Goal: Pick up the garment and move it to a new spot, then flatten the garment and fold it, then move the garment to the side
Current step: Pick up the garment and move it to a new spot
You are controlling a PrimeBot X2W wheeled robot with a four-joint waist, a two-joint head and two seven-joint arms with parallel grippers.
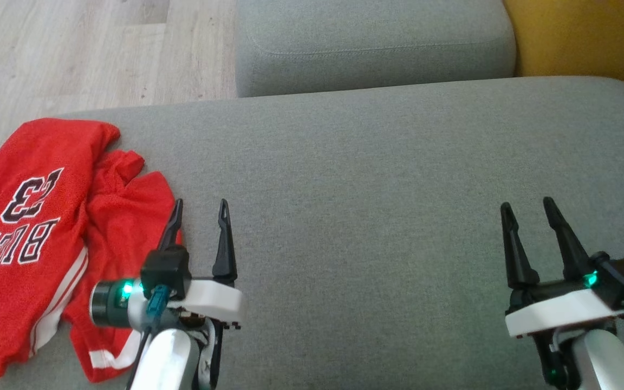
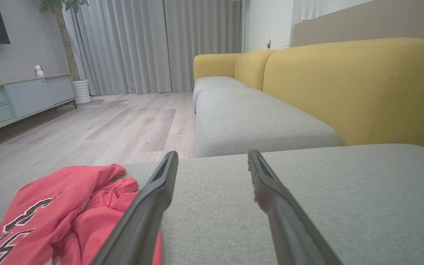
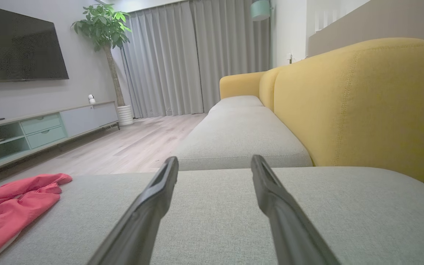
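The garment [image 1: 57, 238] is a red fuzzy jersey with dark lettering and white trim, lying crumpled at the left end of the grey sofa cushion [image 1: 377, 195]. It also shows at the lower left of the left wrist view, garment [image 2: 53, 217], and at the far left of the right wrist view, garment [image 3: 9, 206]. My left gripper [image 1: 201, 208] hovers open just right of the jersey, its left finger over the fabric's edge, nothing between the fingers. My right gripper [image 1: 528, 206] stands open over bare cushion far to the right, empty.
A second grey cushion [image 1: 371, 49] lies beyond the first, with a yellow sofa back [image 1: 588, 38] at the right. Wooden floor [image 1: 73, 49] drops off past the cushion's far left edge. A low TV cabinet [image 3: 39, 129] and potted plant [image 3: 105, 25] stand across the room.
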